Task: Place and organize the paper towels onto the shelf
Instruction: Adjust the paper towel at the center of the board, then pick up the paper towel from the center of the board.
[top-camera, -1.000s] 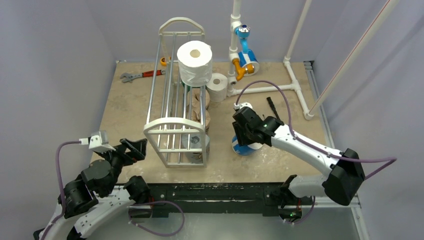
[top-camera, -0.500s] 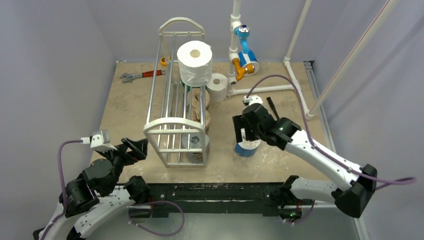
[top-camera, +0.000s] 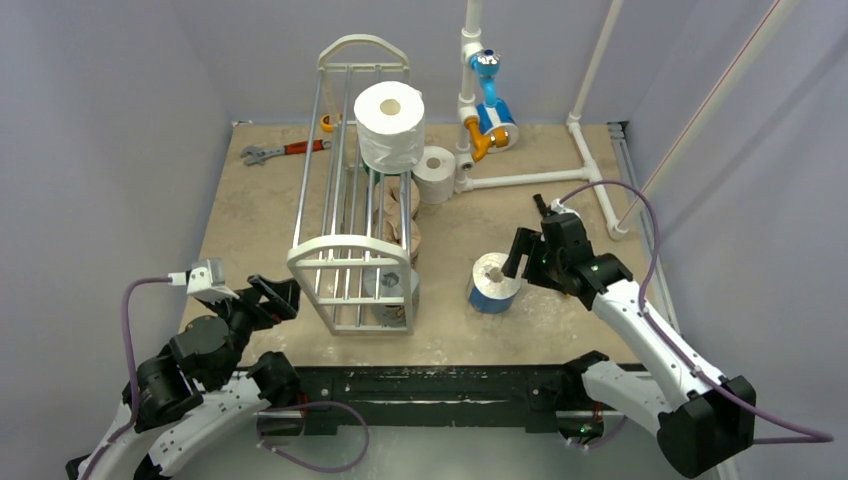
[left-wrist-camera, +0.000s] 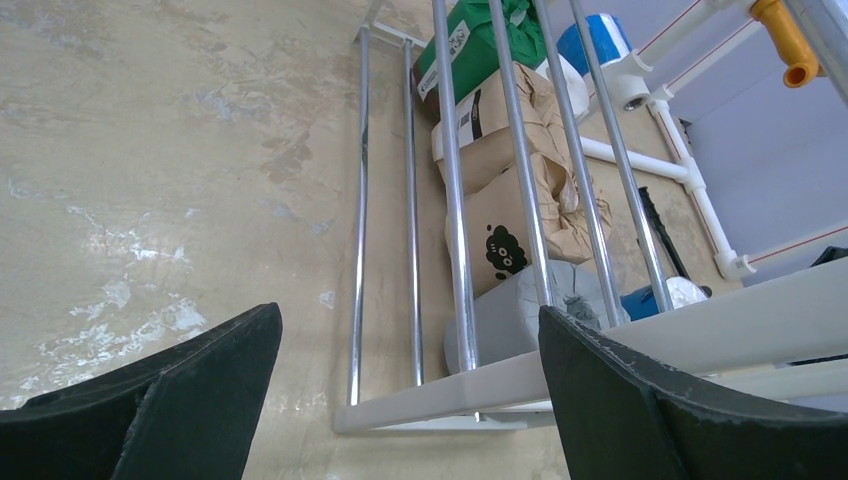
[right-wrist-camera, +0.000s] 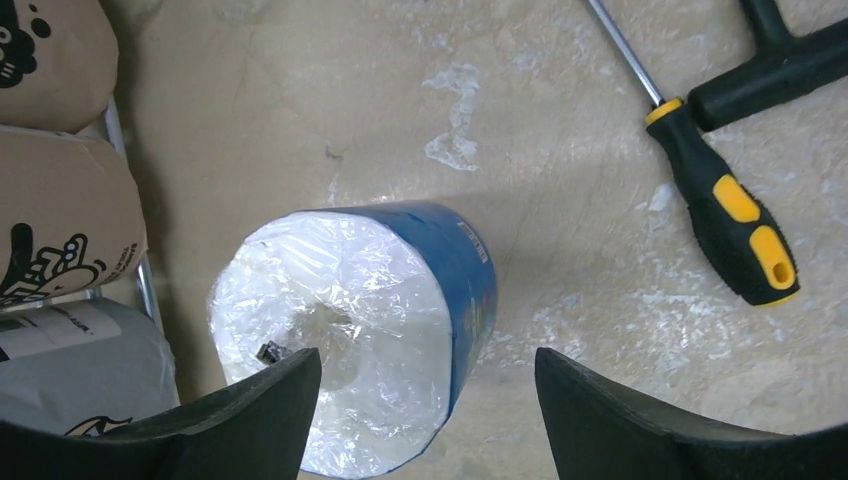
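The shelf (top-camera: 350, 255) stands left of centre, its rods running front to back. A large white roll (top-camera: 390, 125) sits on its top tier. Green (left-wrist-camera: 475, 45), printed tan (left-wrist-camera: 510, 200) and grey (left-wrist-camera: 505, 315) rolls lie in its bottom tier. A small white roll (top-camera: 435, 172) stands on the table right of the shelf, near its back end. A blue-white wrapped roll (top-camera: 494, 282) stands upright on the table, right of the shelf, and also shows in the right wrist view (right-wrist-camera: 350, 330). My right gripper (top-camera: 524, 256) is open and empty, just right of and above it. My left gripper (top-camera: 275, 297) is open and empty by the shelf's near left corner.
A white pipe frame (top-camera: 560, 178) with a blue and orange fitting (top-camera: 490, 120) runs along the back right. A yellow-black screwdriver (right-wrist-camera: 735, 215) and a black tool (right-wrist-camera: 770, 60) lie right of the blue-white roll. A wrench (top-camera: 285, 150) lies at the back left.
My right gripper has drawn back to the right off the blue-white roll, which now stands uncovered on the table. The left arm has barely moved.
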